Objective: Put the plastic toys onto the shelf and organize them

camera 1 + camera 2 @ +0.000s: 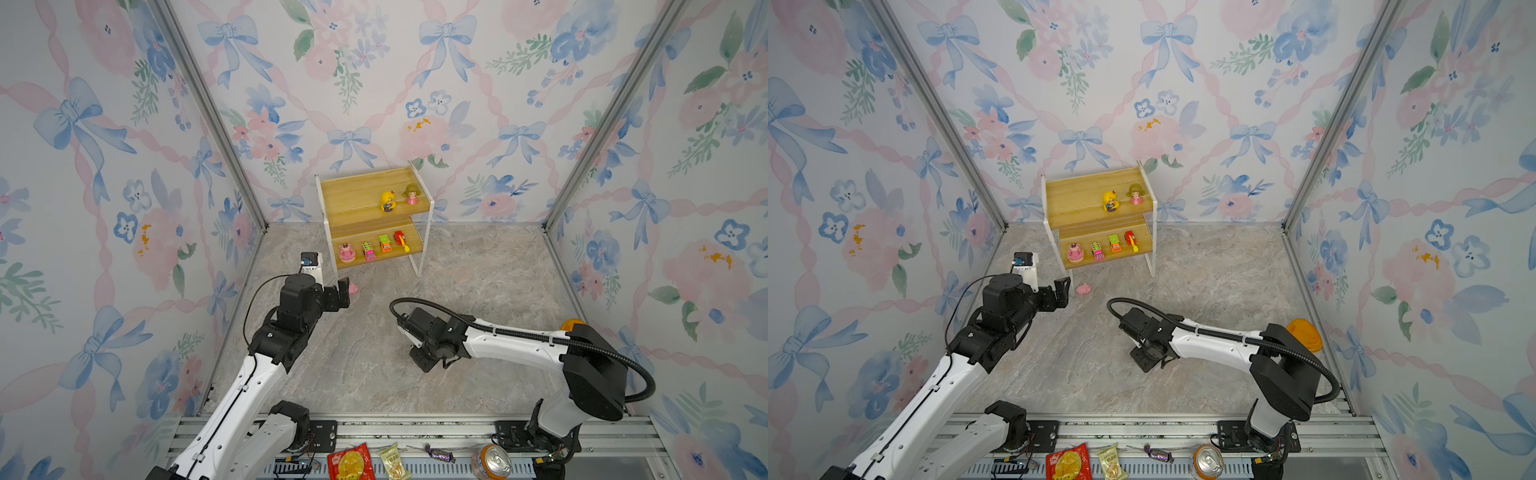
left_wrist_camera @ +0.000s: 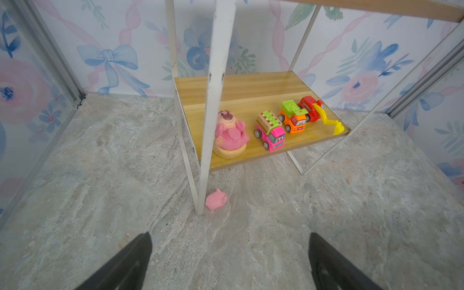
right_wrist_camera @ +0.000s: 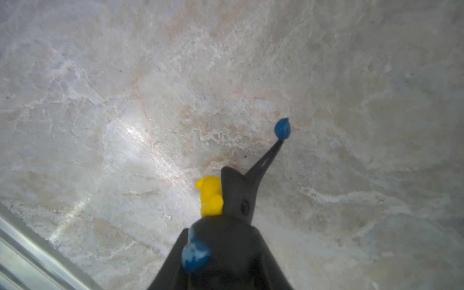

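Observation:
The shelf [image 1: 353,195] [image 1: 1075,195] stands against the back wall. On its upper board are a yellow-haired figure [image 1: 387,202] and a pink-dress doll [image 1: 411,194]. The lower board [image 2: 251,95] carries a round pink figure [image 2: 229,133], a pink car [image 2: 270,133], a green-orange car [image 2: 292,118] and a red car [image 2: 311,108]. A pink pig [image 1: 353,289] [image 2: 216,199] lies on the floor by the shelf's front left leg. My left gripper [image 1: 343,296] [image 2: 229,237] is open, high above the floor. My right gripper [image 1: 424,360] is low at mid floor, shut on a black-yellow figure [image 3: 238,195].
Along the front rail lie a red snack packet [image 1: 350,462], a yellow packet [image 1: 392,460], a wrapped candy [image 1: 439,454] and a drink can [image 1: 491,461]. An orange object [image 1: 572,325] sits behind the right arm. Aluminium posts [image 1: 208,112] mark the corners.

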You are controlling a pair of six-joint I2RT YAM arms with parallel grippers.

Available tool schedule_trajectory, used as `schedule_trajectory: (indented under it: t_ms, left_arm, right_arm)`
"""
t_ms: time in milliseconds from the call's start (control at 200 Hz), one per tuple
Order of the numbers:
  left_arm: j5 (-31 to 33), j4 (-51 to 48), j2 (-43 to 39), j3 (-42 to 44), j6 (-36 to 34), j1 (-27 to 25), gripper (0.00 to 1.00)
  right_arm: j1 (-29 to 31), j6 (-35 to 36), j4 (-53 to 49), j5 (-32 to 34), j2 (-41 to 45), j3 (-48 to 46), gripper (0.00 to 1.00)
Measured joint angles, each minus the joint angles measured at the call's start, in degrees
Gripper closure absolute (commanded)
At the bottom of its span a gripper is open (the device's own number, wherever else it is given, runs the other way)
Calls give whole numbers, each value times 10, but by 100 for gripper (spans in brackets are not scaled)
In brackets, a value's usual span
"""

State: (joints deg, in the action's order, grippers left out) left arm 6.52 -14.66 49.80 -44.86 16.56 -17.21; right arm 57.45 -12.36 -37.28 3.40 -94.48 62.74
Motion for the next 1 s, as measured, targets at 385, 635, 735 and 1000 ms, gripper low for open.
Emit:
schedule_trajectory:
  t_ms: [385,635,735,1000]
  left_arm:
    - [-20,4,0,7,0,16,2]
    - [-27,5,0,7,-4,21,2]
    - [-30,5,0,8,-5,23,2]
    - [-30,5,0,9,-5,23,2]
  right_arm:
    - [-57,61,-74,2,-103,94,65]
    - [-63,87,-84,11,-128,129,53]
    - [-67,95,-86,11,-128,134,44]
    - [-76,103,-77,-1,-123,134,29]
